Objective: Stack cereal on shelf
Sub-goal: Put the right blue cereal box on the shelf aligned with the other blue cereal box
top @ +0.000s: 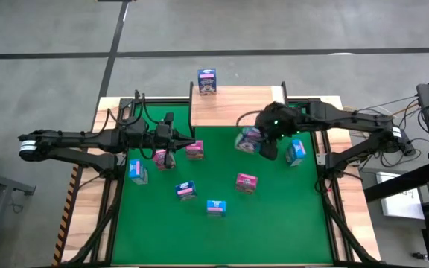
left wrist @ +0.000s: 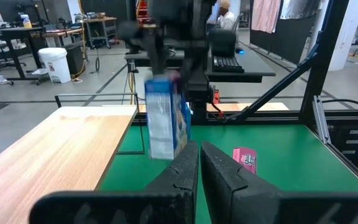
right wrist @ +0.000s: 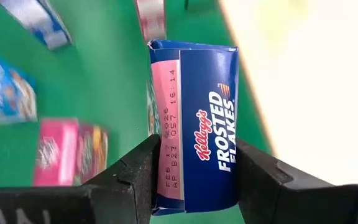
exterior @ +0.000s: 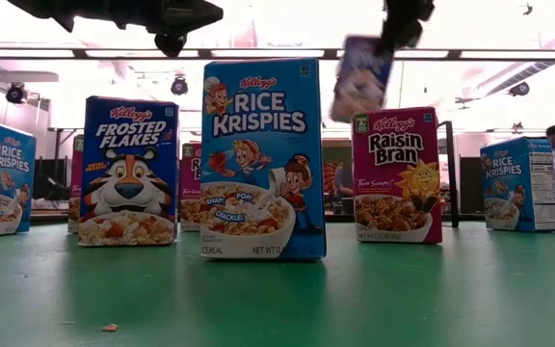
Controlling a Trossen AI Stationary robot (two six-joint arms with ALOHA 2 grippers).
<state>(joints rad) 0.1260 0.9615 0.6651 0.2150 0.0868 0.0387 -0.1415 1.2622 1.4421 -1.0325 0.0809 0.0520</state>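
Note:
My right gripper (top: 263, 145) is shut on a dark blue Frosted Flakes cereal box (top: 248, 140) just in front of the shelf (top: 237, 104), a light-wood board at the table's far edge. One blue box (top: 206, 82) stands on its bottom at the shelf's far left. Several more pink and blue boxes stand upright on the green table, among them a Rice Krispies box (exterior: 261, 159) and a Raisin Bran box (exterior: 397, 173). My left gripper (top: 171, 151) waits shut at mid-left above the table, level, with nothing in it. My right gripper pinches the Frosted Flakes box at its top end (right wrist: 197, 149), one finger on each broad face. The fingers (right wrist: 138, 171) slant down from the table's right side and lie across the narrow top panel. The box (exterior: 359, 77) hangs tilted below them, lifted clear of the table.
A light blue box (top: 296, 152) stands just right of the held box and a pink one (top: 246, 182) nearer the front. Two pink boxes (top: 194, 150) stand by my left gripper. Most of the shelf's board is bare. Black frame posts rise at the table's corners.

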